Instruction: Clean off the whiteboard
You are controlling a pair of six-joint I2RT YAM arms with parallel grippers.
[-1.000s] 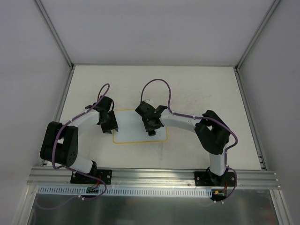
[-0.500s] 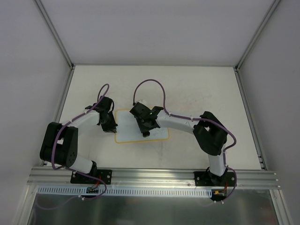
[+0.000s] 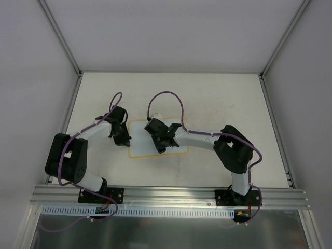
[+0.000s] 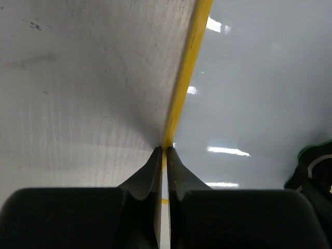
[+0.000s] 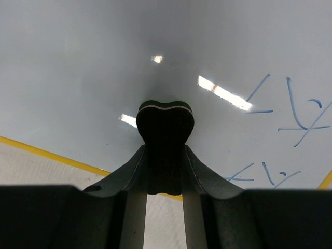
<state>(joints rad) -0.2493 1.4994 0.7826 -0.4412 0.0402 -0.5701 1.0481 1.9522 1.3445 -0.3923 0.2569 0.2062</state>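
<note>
From above, the whiteboard [image 3: 141, 149] lies flat on the tabletop [image 3: 218, 98], left of centre; the left hand [image 3: 125, 140] sits at its left edge, the right hand [image 3: 161, 147] over its middle. Left wrist: fingers [image 4: 145, 176] pressed all but together, tips on the yellow border [image 4: 189, 57]. Right wrist: fingers [image 5: 129, 167] clamp a black eraser [image 5: 165, 122] against the board beside blue marks [image 5: 298, 111]

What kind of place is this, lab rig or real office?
Probably a lab test cell: a white table boxed in by plain white panels on aluminium posts, an aluminium mounting rail at its near edge, and a small whiteboard as workpiece.
</note>
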